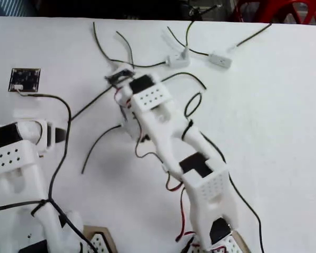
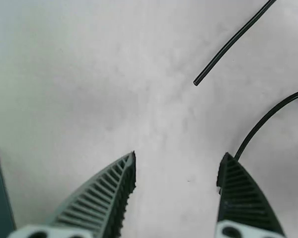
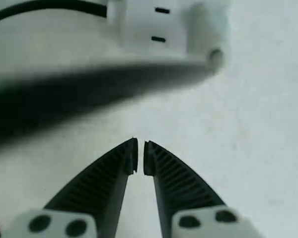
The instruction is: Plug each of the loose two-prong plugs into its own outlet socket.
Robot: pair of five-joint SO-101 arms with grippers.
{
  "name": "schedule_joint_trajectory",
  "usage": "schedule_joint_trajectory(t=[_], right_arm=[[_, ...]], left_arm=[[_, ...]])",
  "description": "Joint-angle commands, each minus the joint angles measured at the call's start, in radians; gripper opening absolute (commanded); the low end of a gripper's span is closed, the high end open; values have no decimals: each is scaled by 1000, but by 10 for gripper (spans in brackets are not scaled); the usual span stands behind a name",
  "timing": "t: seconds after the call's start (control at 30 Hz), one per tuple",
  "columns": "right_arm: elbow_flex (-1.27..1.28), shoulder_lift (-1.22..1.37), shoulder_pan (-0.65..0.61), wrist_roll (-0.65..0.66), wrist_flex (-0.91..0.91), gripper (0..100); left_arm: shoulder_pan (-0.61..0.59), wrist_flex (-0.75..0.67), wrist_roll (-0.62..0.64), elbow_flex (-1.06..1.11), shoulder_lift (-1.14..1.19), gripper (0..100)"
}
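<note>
Right now the right gripper (image 3: pixel 140 149) sits all but closed on nothing, the white socket (image 3: pixel 159 25) just ahead past a dark cable (image 3: pixel 89 84); the left gripper (image 2: pixel 179 155) gapes empty. Pushing forward could snag that cable and drag the socket

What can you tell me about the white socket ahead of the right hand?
The socket is a white block, plastic by its look, lying on the white table. Its face shows two short dark slots, both empty. A black cord enters one end; the other end is rounded. It lies beyond the right hand, apart from it. A blurred dark band crosses before it.
</note>
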Motion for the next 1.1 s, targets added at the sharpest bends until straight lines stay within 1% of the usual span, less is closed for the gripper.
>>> schedule_joint_trajectory(t=[0.0, 0.17, 0.23, 0.27, 0.33, 0.5, 0.6, 0.67, 0.77, 0.83, 1.0, 1.07], right_arm=[[87, -54, -8, -2, -243, 17], [127, -56, 51, 0, -664, 17], [126, -70, 84, 0, -760, 17], [123, -88, 93, 0, -768, 17], [123, -148, 101, -2, -719, 17], [123, -325, 96, -2, -453, 17], [141, -398, 94, -2, -329, 17], [178, -438, 96, -2, -272, 17], [269, -518, 96, -2, -232, 17], [353, -585, 101, -2, -234, 17], [559, -768, 104, -3, -236, 17], [646, -843, 105, -41, -251, 17]], left_arm=[[-2, -15, 8, -8, -33, 264], [-2, -17, 8, -8, -33, 264], [-2, -17, 8, -8, -33, 264], [-2, -17, 8, -8, -33, 264], [-4, -17, 8, -8, -33, 264], [-2, -6, 8, -8, -33, 264], [7, 44, 8, -31, -45, 264], [24, 98, 8, -41, -101, 264], [56, 138, 8, -34, -265, 264], [79, 133, 8, 6, -398, 264], [170, 115, 9, 176, -685, 264], [191, 94, 44, 253, -766, 264]])
